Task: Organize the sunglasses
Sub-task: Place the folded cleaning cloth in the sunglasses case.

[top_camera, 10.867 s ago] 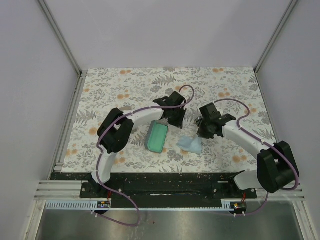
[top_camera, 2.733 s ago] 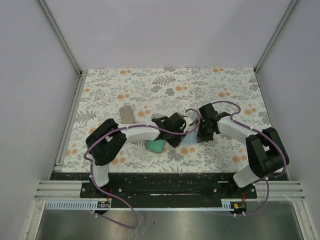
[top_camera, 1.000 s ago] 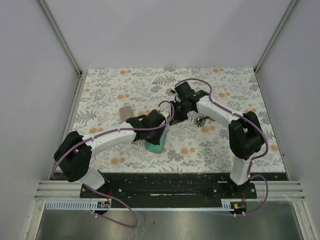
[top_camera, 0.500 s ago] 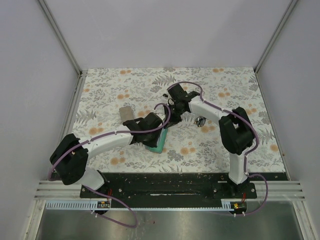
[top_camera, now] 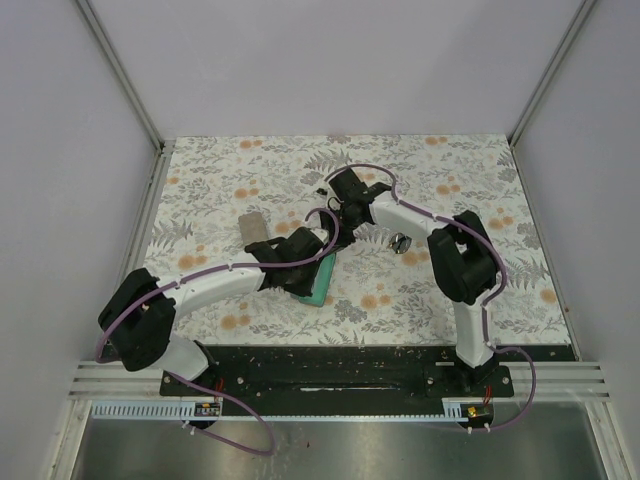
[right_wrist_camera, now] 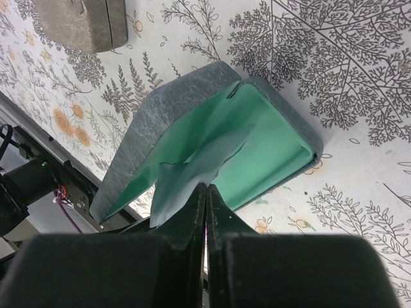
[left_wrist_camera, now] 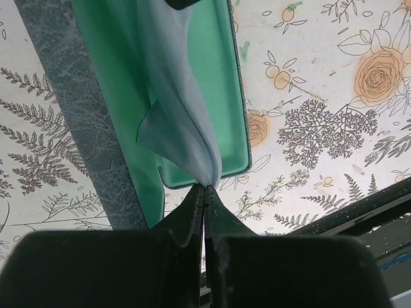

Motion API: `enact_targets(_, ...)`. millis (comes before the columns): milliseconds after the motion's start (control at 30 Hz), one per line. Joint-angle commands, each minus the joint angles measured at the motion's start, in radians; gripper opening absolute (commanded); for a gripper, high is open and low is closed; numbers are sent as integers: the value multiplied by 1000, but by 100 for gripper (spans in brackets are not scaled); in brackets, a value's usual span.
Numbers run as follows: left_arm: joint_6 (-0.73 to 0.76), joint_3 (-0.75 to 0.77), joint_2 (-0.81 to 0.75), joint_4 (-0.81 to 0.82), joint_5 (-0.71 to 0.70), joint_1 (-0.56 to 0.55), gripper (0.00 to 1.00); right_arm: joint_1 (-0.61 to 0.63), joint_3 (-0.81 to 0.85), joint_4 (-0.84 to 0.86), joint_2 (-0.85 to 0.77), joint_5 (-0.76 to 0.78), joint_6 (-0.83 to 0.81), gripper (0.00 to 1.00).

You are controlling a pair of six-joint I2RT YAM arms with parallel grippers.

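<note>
Both grippers are shut on the soft light-blue cloth pouch, one at each end, and hold it above the open blue-grey case. In the left wrist view my left gripper (left_wrist_camera: 205, 187) pinches the pouch (left_wrist_camera: 183, 115) over the case's green lining (left_wrist_camera: 109, 77). In the right wrist view my right gripper (right_wrist_camera: 205, 186) pinches the pouch (right_wrist_camera: 183, 186) over the same case (right_wrist_camera: 276, 141). From above, the left gripper (top_camera: 312, 245) and the right gripper (top_camera: 345, 205) meet over the case (top_camera: 318, 283). The dark wire sunglasses (top_camera: 402, 241) lie on the table to the right. The white sunglasses are out of view.
The tan hard case (top_camera: 255, 226) lies shut on the floral table to the left of the arms and shows in the right wrist view (right_wrist_camera: 80, 22). The table's black front edge (left_wrist_camera: 359, 218) lies close in front of the open case.
The pouch that lay on the table right of the case is now held up by both grippers. In the last second my right gripper has moved left and back; the left has barely moved.
</note>
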Motion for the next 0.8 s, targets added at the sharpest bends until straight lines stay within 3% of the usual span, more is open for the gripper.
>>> enact_targets(0, -20, -1, -4, 22, -24, 3, 0, 11, 55, 21, 22, -28, -24, 0)
enact_targets(767, -52, 48, 157, 120, 31, -22, 0, 2, 83, -46, 95, 135, -67, 0)
